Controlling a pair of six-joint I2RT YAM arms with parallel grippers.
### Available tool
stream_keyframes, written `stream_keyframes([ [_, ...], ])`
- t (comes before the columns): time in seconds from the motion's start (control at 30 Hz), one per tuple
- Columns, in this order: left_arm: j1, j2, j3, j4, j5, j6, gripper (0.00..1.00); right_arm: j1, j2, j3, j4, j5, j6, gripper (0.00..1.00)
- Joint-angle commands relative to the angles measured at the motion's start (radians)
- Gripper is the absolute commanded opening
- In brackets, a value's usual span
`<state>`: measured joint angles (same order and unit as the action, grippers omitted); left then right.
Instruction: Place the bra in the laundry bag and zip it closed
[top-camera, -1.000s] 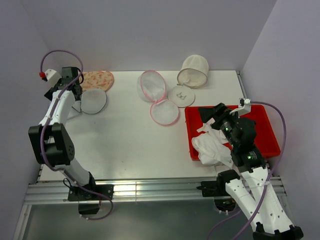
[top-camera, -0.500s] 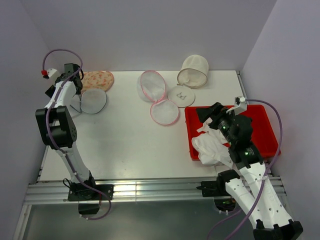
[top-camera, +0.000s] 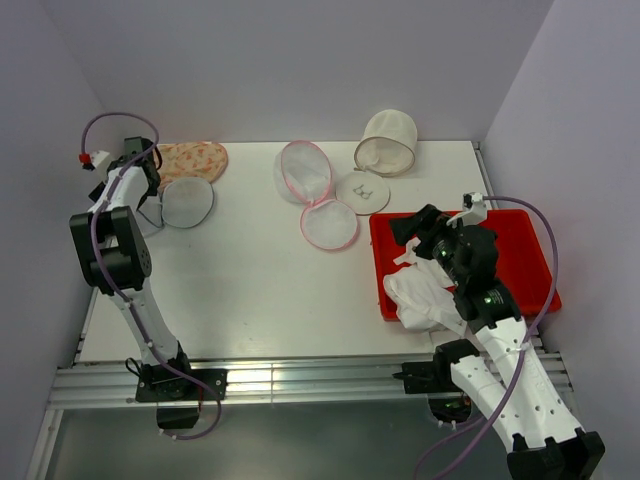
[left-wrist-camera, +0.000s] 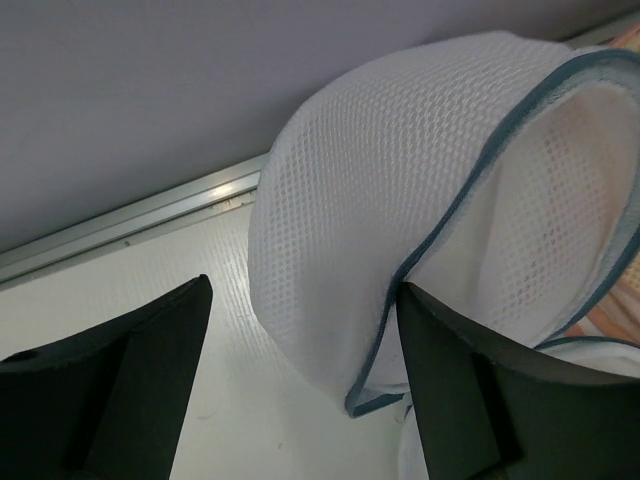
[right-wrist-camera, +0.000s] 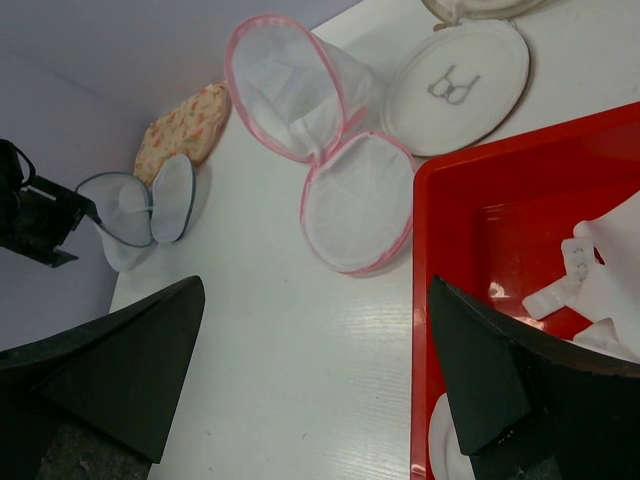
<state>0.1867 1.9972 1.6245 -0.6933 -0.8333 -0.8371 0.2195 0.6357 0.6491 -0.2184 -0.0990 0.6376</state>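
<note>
I log one round white mesh laundry bag (top-camera: 187, 202), blue-grey rim, halves splayed left-right, left tool (left-wrist-camera: 300, 300) gaping at its rim; right tool (right-wrist-camera: 315, 290) gaping.

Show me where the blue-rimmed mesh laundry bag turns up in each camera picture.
Top external: laundry bag at far left, near the back.
Left wrist: laundry bag fills the upper right, close up.
Right wrist: laundry bag at the left edge.
Shared landmark: peach floral bag beside it.

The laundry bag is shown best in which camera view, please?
The left wrist view: the laundry bag fills the frame, mesh and rim sharp, though cropped. Top external and right wrist show it small and far off, halves open.
</note>
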Motion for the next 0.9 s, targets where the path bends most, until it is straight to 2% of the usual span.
stream_keyframes([
  [0.0, -0.001, 0.025, 0.002, 0.006, 0.026, -0.026, 0.8, -0.005, -0.005, -0.002, 0.042, -0.008, -0.016, 1.0],
  [0.07, 0.0, 0.018, -0.014, 0.026, 0.048, -0.02, 0.76, -0.005, -0.004, 0.0, 0.04, -0.01, -0.015, 1.0],
  [0.17, 0.0, -0.011, -0.048, 0.067, 0.097, -0.002, 0.6, -0.003, 0.001, 0.001, 0.047, -0.021, -0.013, 1.0],
  [0.2, -0.001, -0.026, -0.055, 0.075, 0.109, 0.006, 0.44, -0.005, 0.002, 0.001, 0.051, -0.024, -0.012, 1.0],
  [0.27, -0.003, -0.043, -0.08, 0.078, 0.143, 0.004, 0.3, -0.005, 0.007, 0.003, 0.05, -0.031, -0.012, 1.0],
  [0.3, -0.006, -0.064, -0.089, 0.075, 0.151, 0.001, 0.14, -0.003, 0.007, 0.003, 0.05, -0.031, -0.012, 1.0],
  [0.37, -0.015, -0.093, -0.13, 0.081, 0.169, 0.001, 0.02, -0.003, 0.009, 0.006, 0.047, -0.031, -0.013, 1.0],
  [0.6, -0.102, -0.294, -0.314, 0.1, 0.172, 0.015, 0.0, -0.003, 0.035, 0.029, 0.021, -0.022, -0.041, 1.0],
  [0.87, -0.164, -0.481, -0.451, 0.117, 0.237, 0.081, 0.0, -0.005, 0.068, 0.058, -0.018, 0.013, -0.068, 1.0],
])
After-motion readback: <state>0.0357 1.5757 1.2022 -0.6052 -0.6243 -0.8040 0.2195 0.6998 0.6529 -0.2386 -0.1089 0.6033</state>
